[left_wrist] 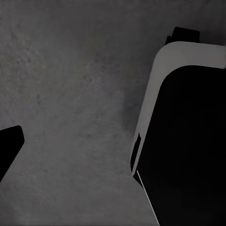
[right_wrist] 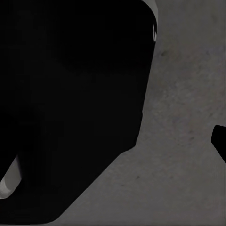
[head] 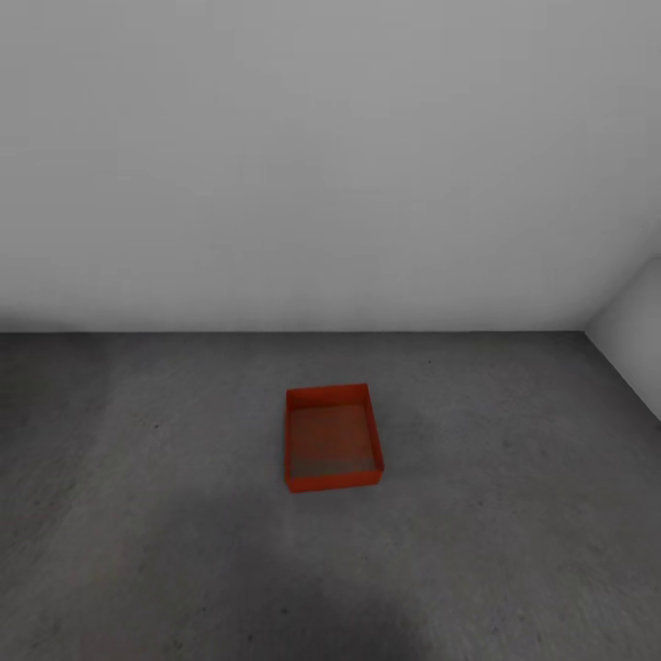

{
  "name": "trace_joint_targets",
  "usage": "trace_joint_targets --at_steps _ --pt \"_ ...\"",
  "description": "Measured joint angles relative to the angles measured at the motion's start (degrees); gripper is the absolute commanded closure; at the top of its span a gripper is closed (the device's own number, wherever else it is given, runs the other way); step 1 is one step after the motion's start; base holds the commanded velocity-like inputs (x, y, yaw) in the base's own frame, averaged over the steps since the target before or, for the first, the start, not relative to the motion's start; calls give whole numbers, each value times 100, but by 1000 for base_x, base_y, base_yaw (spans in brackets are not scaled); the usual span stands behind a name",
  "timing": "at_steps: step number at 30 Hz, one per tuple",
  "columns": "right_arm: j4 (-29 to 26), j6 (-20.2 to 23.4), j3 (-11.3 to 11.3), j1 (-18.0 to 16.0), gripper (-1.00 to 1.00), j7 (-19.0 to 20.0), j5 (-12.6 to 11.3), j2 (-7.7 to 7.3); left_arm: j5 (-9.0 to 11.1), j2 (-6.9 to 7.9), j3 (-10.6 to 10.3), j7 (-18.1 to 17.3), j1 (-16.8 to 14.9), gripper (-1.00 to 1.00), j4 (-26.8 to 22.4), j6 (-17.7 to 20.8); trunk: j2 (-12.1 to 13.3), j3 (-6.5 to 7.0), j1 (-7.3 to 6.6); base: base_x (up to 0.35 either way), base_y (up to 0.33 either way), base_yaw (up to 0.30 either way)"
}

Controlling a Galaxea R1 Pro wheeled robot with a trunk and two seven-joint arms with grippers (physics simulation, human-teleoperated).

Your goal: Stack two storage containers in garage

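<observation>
One storage container point(head: 332, 439), a red-orange open-top bin with nothing in it, sits upright on the garage's dark grey concrete floor point(head: 514, 523), a short way out from the back wall. In the left wrist view, a dark fingertip point(left_wrist: 9, 145) of my left gripper pokes in at the frame edge over bare floor point(left_wrist: 70, 94), holding nothing. In the right wrist view, a dark fingertip point(right_wrist: 220, 141) of my right gripper shows the same way over floor point(right_wrist: 179, 155). Both grippers look open and are far from the bin.
A plain white-grey wall point(head: 330, 165) runs across the back, and a side wall point(head: 638, 344) meets it at the right. My own dark, white-edged body point(left_wrist: 188, 141) looms large beside each wrist camera point(right_wrist: 70, 94). Concrete stretches all around the bin.
</observation>
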Motion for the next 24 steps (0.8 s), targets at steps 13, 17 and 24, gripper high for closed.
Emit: trace_joint_targets --at_steps 13,17,24 --pt "0 48 0 6 -100 5 4 -5 -9 -1 0 0 5 -100 -4 -1 0 119 0 0 0 0" --pt "0 10 0 46 -100 6 7 0 -6 -1 0 0 1 -100 -5 -1 0 156 0 0 0 0" --pt "0 -5 0 88 -100 7 16 -6 -8 -1 0 0 2 -100 -5 -1 0 221 0 0 0 0"
